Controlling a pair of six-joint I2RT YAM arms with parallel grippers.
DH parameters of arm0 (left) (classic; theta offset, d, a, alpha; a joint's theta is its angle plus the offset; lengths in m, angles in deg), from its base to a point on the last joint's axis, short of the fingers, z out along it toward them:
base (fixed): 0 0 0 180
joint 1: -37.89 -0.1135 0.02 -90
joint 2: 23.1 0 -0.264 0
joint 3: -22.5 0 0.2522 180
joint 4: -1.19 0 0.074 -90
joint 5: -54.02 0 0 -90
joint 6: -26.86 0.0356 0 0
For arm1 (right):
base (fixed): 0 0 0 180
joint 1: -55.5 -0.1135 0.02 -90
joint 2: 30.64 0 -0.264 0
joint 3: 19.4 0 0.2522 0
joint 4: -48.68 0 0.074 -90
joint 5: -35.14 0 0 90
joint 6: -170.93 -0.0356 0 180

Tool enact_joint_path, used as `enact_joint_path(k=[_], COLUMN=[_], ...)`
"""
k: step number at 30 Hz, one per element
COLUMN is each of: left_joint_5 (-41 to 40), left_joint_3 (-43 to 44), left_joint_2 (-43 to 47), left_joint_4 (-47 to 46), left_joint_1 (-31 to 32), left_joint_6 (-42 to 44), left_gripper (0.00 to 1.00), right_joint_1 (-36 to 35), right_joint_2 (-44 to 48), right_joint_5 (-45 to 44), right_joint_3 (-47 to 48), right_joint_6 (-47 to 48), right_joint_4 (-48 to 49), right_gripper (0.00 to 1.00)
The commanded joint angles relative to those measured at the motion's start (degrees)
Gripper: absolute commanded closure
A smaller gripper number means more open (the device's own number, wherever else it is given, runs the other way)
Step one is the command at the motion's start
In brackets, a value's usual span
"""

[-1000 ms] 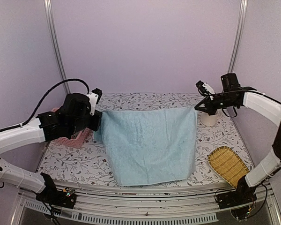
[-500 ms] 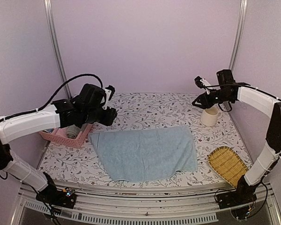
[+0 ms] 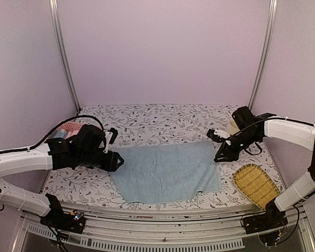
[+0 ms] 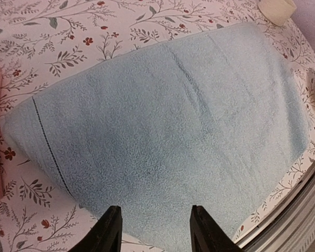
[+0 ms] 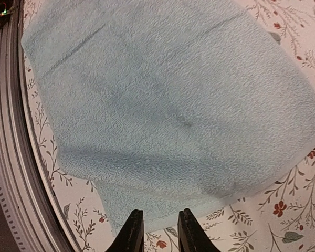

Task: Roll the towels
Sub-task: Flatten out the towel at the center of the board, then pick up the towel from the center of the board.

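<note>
A light blue towel lies spread flat on the flowered table, long side running left to right. My left gripper hovers low at its left end. In the left wrist view its fingers stand wide apart over the towel, with nothing between them. My right gripper is low at the towel's right end. Its jaws stand narrowly apart just above the towel's edge and hold nothing.
A pink basket sits at the back left, mostly hidden behind my left arm. A cream mug stands behind my right arm. A woven bamboo tray lies at the front right. The table's metal front rail runs just below the towel.
A second ago both grippers held the towel stretched up by its top corners. They let go, the towel dropped flat, and both arms came down to its two ends.
</note>
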Motion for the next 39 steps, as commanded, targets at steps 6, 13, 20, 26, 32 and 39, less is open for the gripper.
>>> enact_joint_path(k=[6, 13, 20, 26, 32, 39], left_joint_5=[1.42, 1.17, 0.25, -0.64, -4.68, -8.54], left_joint_3=[-4.43, -4.67, -4.84, -6.32, -6.93, -8.55], left_joint_2=[4.98, 5.68, 5.53, 5.25, 2.62, -0.27], left_joint_4=[-1.89, -1.79, -0.67, -0.6, 3.32, 6.53], left_joint_1=[0.63, 0.59, 0.65, 0.6, 0.53, -3.15], left_joint_6=[-4.6, -5.1, -6.22, -8.07, -13.79, -20.65], left_gripper=[0.56, 0.55, 0.54, 0.53, 0.49, 0.39], right_joint_1=[-5.09, -2.96, 6.21, 7.28, 7.28, 6.94], right_joint_2=[-10.14, -21.2, -26.46, -25.56, -23.5, -15.67], right_joint_5=[-6.81, -17.61, -28.31, -32.32, -27.76, -18.94], right_joint_3=[-2.43, 3.16, 7.4, 4.82, 6.27, 7.66], right_joint_6=[4.02, -2.52, -4.06, -5.25, -6.46, -6.05], right_joint_4=[-3.97, -0.26, 1.3, 2.57, 0.55, -1.15], right_gripper=[0.79, 0.87, 0.89, 0.88, 0.84, 0.74])
